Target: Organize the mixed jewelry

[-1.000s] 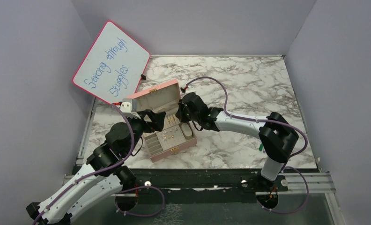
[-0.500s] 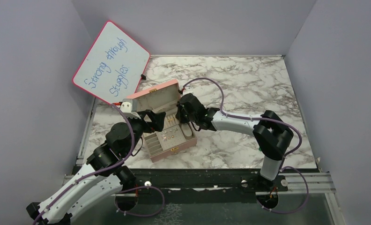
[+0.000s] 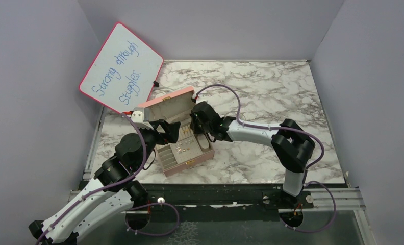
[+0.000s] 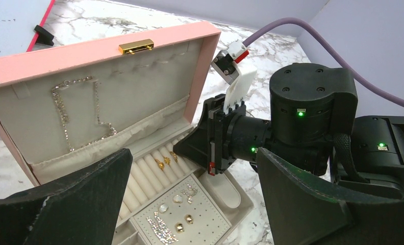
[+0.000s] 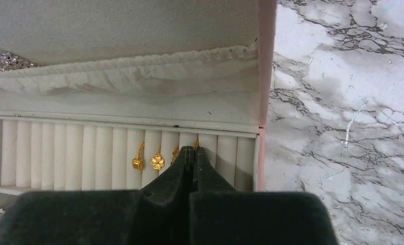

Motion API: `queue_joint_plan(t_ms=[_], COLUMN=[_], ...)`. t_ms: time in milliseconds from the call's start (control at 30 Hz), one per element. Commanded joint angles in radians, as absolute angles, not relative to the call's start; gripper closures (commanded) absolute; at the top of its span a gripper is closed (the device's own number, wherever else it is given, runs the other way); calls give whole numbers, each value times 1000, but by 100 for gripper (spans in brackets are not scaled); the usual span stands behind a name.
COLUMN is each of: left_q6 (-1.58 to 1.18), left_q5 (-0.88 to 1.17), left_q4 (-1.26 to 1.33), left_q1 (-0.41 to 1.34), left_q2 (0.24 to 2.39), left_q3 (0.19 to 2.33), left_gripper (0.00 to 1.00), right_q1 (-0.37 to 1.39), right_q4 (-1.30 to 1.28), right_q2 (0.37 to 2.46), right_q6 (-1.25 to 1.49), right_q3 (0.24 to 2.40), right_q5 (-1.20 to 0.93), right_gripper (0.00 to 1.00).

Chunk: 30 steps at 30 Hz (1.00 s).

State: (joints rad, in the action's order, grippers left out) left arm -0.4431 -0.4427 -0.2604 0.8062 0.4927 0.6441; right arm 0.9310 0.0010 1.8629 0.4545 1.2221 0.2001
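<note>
The pink jewelry box (image 3: 190, 161) stands open at centre-left. Three gold rings (image 4: 166, 161) sit in its white ring rolls, and they also show in the right wrist view (image 5: 157, 162). Gold studs (image 4: 183, 223) and sparkly pieces lie on the perforated pad. My right gripper (image 5: 192, 149) is shut with its tips at the ring rolls; a fourth gold ring (image 5: 196, 144) peeks out at the tips. It is hidden in the top view (image 3: 195, 126). My left gripper (image 4: 190, 201) is open and empty, hovering over the box.
A thin chain necklace (image 4: 77, 112) hangs in the lid pocket. A pink-framed whiteboard (image 3: 121, 66) leans at the back left. An oval tray compartment (image 4: 230, 191) lies under the right gripper. Marble tabletop (image 3: 271, 92) extends right of the box.
The right arm has shifted a little further left, but its tips have hardly moved. The left arm has not moved.
</note>
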Motion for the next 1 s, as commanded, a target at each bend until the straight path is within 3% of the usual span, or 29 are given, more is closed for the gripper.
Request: queue_joint_plan(t_ms=[0, 100, 300, 733, 967], left_q6=[-425, -425, -423, -423, -423], left_q5=[-462, -460, -461, -463, -463], left_q4=[-252, -252, -253, -252, -253], left_q1=[805, 805, 805, 805, 805], left_q2=[492, 492, 492, 498, 499], left_q3=[635, 636, 637, 637, 637], left_gripper=[8, 8, 7, 7, 7], right_q1=[939, 939, 939, 939, 939], right_q4=[-60, -73, -97, -95, -117], right_q2=[1906, 1889, 1821, 1755, 1747], right_q6=[463, 475, 498, 473, 495], right_q3=[1231, 1229, 1228, 1244, 1249], right_q5=[252, 254, 273, 224, 249], right_gripper=[99, 98, 79, 76, 70])
